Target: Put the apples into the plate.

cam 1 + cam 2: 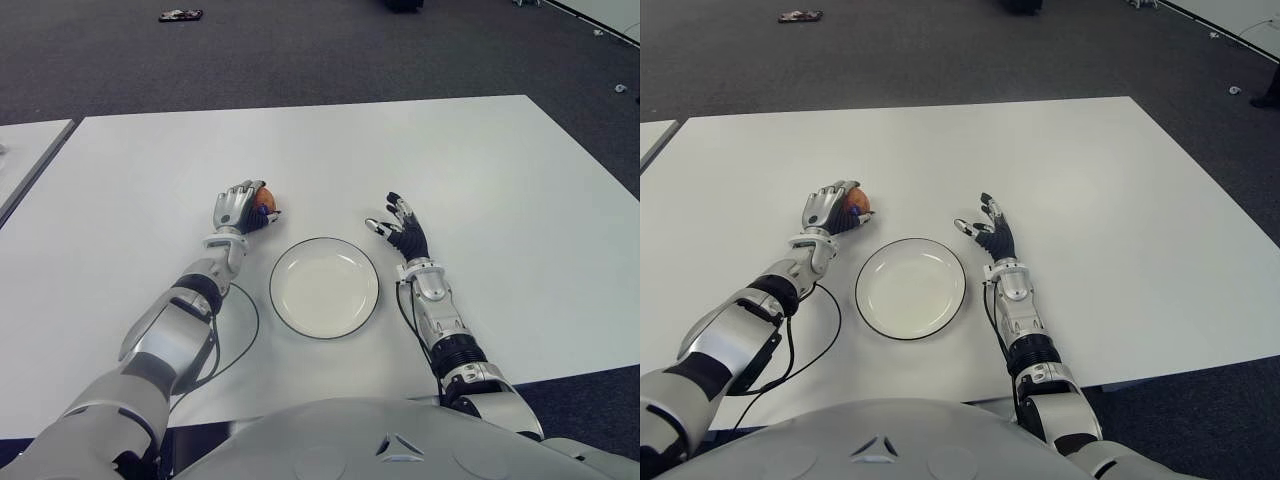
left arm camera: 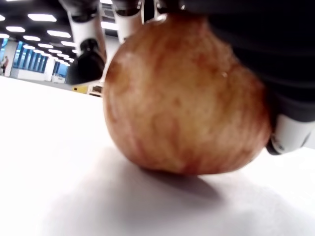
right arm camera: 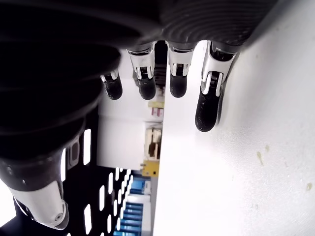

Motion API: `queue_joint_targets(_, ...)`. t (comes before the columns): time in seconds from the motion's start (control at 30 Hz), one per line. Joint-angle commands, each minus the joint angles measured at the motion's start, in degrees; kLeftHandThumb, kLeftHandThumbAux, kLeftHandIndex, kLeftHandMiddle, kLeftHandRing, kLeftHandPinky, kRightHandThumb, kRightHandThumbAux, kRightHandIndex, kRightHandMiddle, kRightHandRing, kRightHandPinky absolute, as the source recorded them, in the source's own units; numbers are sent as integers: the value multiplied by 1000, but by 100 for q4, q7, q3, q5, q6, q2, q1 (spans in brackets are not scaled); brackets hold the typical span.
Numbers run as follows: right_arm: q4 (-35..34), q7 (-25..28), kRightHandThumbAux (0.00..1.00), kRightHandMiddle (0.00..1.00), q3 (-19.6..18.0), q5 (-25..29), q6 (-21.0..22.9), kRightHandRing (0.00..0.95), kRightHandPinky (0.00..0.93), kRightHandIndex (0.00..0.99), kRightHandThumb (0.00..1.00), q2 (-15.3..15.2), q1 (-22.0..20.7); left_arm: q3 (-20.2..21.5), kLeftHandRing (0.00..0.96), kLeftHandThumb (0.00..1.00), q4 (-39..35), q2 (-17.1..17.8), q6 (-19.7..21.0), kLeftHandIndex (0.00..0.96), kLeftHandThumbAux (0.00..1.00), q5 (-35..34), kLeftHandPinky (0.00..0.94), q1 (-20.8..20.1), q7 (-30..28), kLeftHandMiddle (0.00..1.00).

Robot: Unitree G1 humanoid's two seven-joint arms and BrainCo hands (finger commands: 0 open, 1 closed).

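Closest to me, filling the left wrist view, is the apple [image 2: 184, 98], sitting on the white counter [image 1: 480, 170] with a shadow under it, so I judge it has not been lifted yet. My left hand [image 1: 240, 208] has its fingers curled over the top and far side of the apple, gripping it just beyond the left rim of the plate [image 1: 324, 287]. To do this step well, I would make sure the hold is firm before raising it, lift straight up enough to clear the plate's rim, carry it a short way right and toward me, and lower it onto the middle of the plate before letting go, so it does not roll off. My right hand [image 1: 401, 227] shows beside the plate's right edge, fingers spread and holding nothing; I would leave it where it is, out of the path. The apple is round, reddish-brown with pale yellow streaks and a slightly mottled skin. I see only this one apple. The plate is white with a dark rim and has nothing in it.
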Motion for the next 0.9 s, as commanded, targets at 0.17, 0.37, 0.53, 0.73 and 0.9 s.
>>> queue_joint_targets(0.17, 285, 21, 699, 14, -16, 17, 218, 58, 136, 0, 155, -2, 133, 107, 808, 726, -121, 56, -326, 444, 699, -252, 818, 360, -413, 830)
queue_joint_targets(0.37, 334, 21, 698, 15, -19, 23, 204, 58, 136, 0, 156, 5, 111, 473, 827, 729, -558, 190, -779, 444, 698, -647, 836, 432, -401, 838)
queue_joint_targets(0.53, 391, 12, 693, 15, -15, 11, 166, 57, 134, 0, 153, 3, 95, 989, 847, 733, -1035, 275, -1319, 444, 697, -1181, 859, 509, -530, 853)
queue_joint_targets(0.73, 429, 8, 701, 15, -25, 21, 131, 57, 129, 0, 161, 8, 89, 1732, 866, 737, -1819, 247, -1713, 444, 697, -2119, 876, 633, -1283, 869)
queue_joint_targets(0.9, 463, 5, 708, 16, -33, 26, 150, 57, 129, 0, 171, 9, 66, 2332, 874, 740, -3750, 153, -1369, 444, 697, -3227, 881, 1068, -2210, 875)
